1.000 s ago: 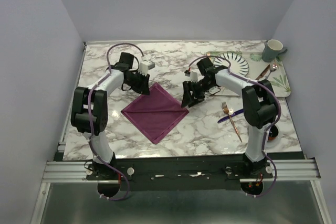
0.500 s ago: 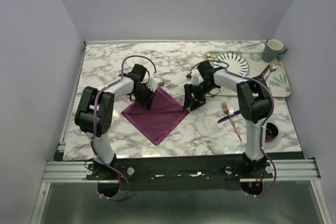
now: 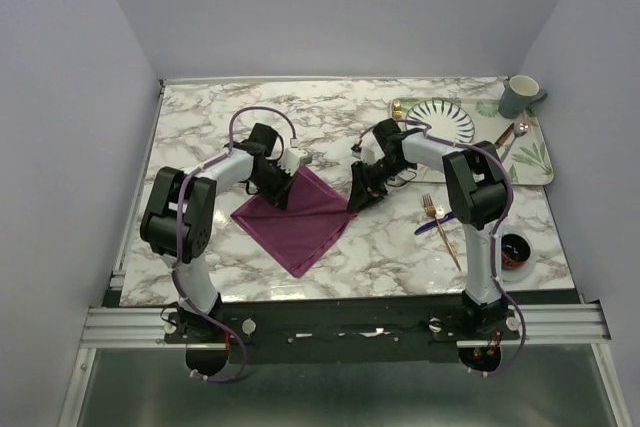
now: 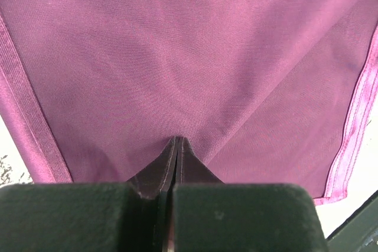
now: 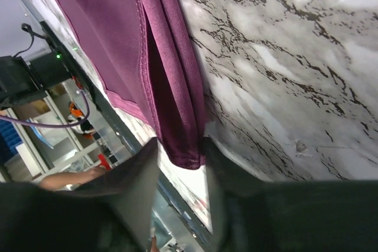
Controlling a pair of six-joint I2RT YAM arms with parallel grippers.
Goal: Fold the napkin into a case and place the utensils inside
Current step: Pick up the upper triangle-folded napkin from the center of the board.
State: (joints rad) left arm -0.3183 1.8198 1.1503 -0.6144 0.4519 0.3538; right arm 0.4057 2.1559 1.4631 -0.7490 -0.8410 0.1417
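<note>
Left claw (image 3: 281, 188) (image 4: 173, 196) — shut tight and pressing down on the shiny plum-purple square satin napkin (image 3: 298, 215) (image 4: 177, 57), near its far-left edge. Seen from the left wrist: dark fingers pressed together, their tips down on the cloth.

Right claw (image 3: 360, 193) (image 5: 180, 184) — part-way open, astride the napkin's right corner (image 5: 118, 45). One finger on each side of the doubled-over tip and close against it; hard to tell whether gripping or only touching.

Beneath everything, the white-and-grey marbled surface (image 3: 400, 257).

On it, left of centre and between the two arms: the napkin, spread as a diamond. Flat over most of its area, lifted only at the right claw, not yet folded into a case.

At the far right, a pale rectangular tray with a green leaf print (image 3: 535, 162).

Just left of that leaf print, a round white plate with dark radiating stripes (image 3: 445, 119).

In the far right corner, a grey-green mug (image 3: 518, 97).

Near the right arm's base, a small round black bowl with orange inside (image 3: 515, 249).

Right of the napkin and well apart from it, on bare marble: a slim copper-coloured fork (image 3: 448, 242), tines toward the far side, and a thin dark blue knife (image 3: 428, 227) crossing it.

On the tray, near the mug, a small silver spoon (image 3: 519, 131).
</note>
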